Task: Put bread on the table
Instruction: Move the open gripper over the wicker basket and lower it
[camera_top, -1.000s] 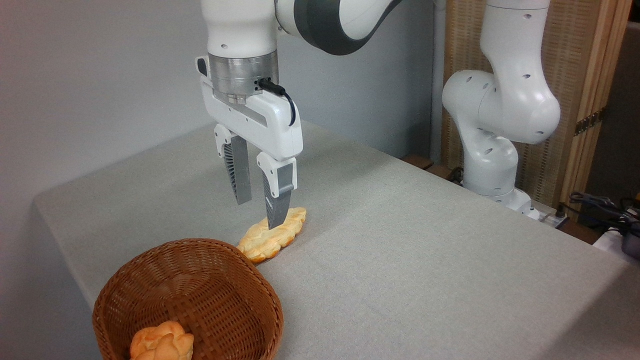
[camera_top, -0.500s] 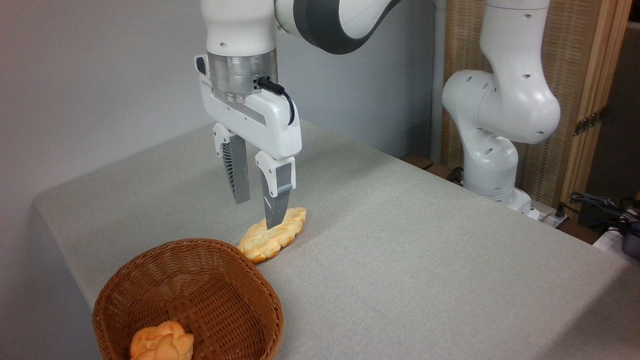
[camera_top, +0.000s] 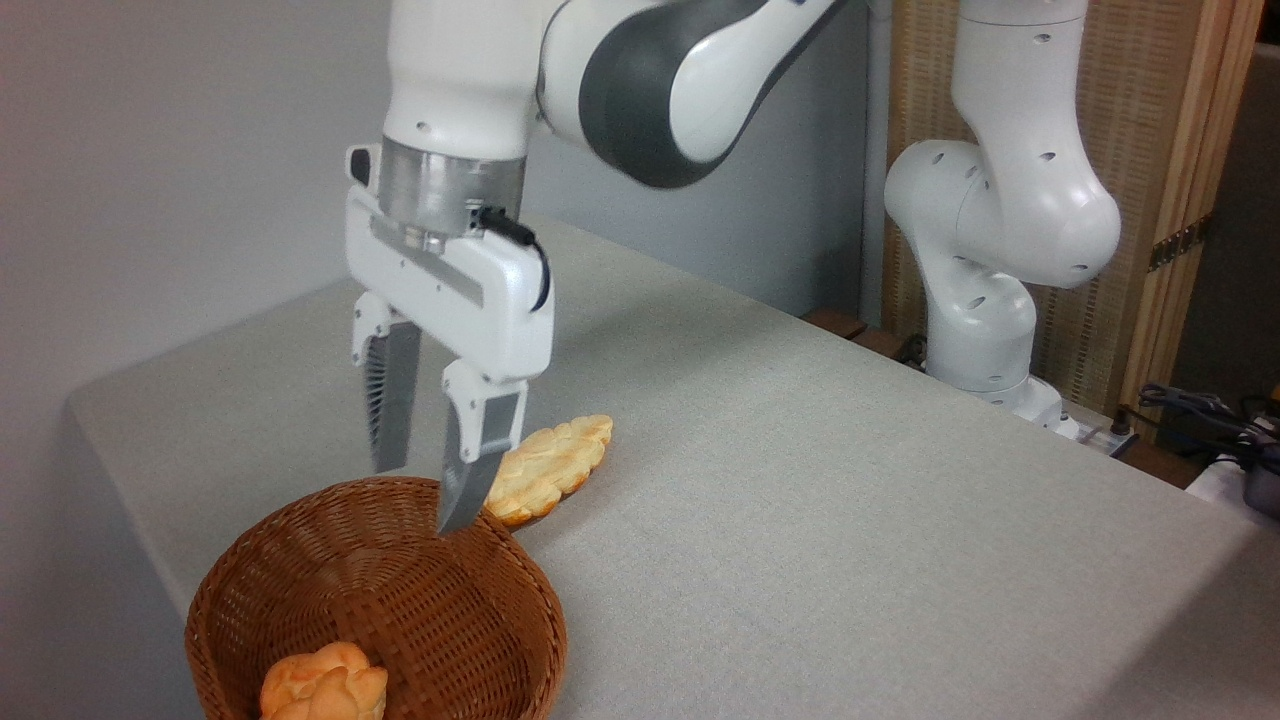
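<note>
Where the view is nearest, a small, plump, knotted bun with a glossy orange-golden crust (camera_top: 324, 684), low inside a round brown woven wicker basket (camera_top: 480, 625), against its near wall. Just behind the basket's far rim, a flatter, paler, elongated braided loaf (camera_top: 548, 466) on the plain light grey fabric of the large rectangular bench (camera_top: 820, 520), its near end touching or almost touching the wicker. Above that far rim, the white end effector (camera_top: 425, 495), pointing down, released, its two grey ribbed fingers (camera_top: 388, 405) parted with nothing between them. Farther back at the right, the arm's smooth white rounded base joints (camera_top: 990, 250).
</note>
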